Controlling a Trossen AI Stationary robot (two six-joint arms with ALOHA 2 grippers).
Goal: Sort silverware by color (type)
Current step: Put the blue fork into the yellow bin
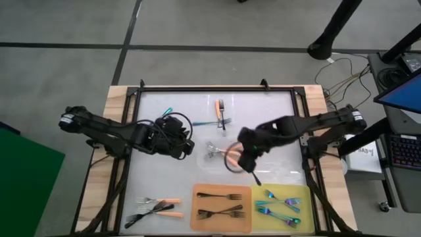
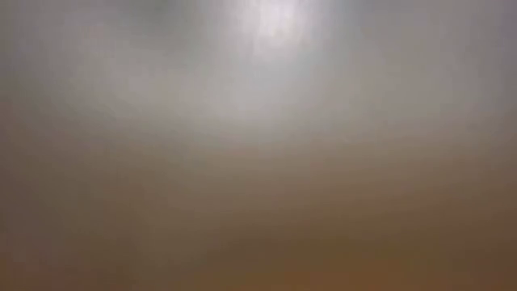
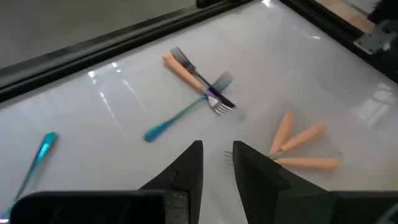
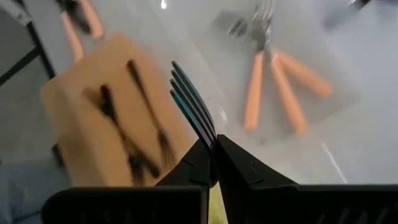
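My right gripper (image 1: 247, 162) hangs over the table's middle, shut on a dark fork with a blue-teal sheen (image 4: 193, 106). Just beside it, three orange-handled forks (image 1: 222, 153) lie fanned on the table. My left gripper (image 3: 217, 154) stands open above the table at the left (image 1: 187, 146), with nothing between its fingers. At the far middle an orange-handled fork, a black fork and a teal fork lie crossed (image 3: 200, 86). Another teal fork (image 3: 37, 158) lies alone at the far left. The low view shows only blur. My right gripper pinches the fork between its two fingers at the neck, just behind the tines (image 4: 211, 138). The tines stick out ahead of the fingertips. The fingers slant downward, and the handle (image 1: 256, 177) trails toward the near edge. The fork is lifted clear of the table.
Along the near edge lie an orange mat (image 1: 197, 217) with three black forks and a yellow mat (image 1: 304, 192) with several iridescent forks. To their left lies a loose bunch of orange-handled forks with a black one (image 1: 156, 208). A dark frame (image 1: 217, 90) rims the white table.
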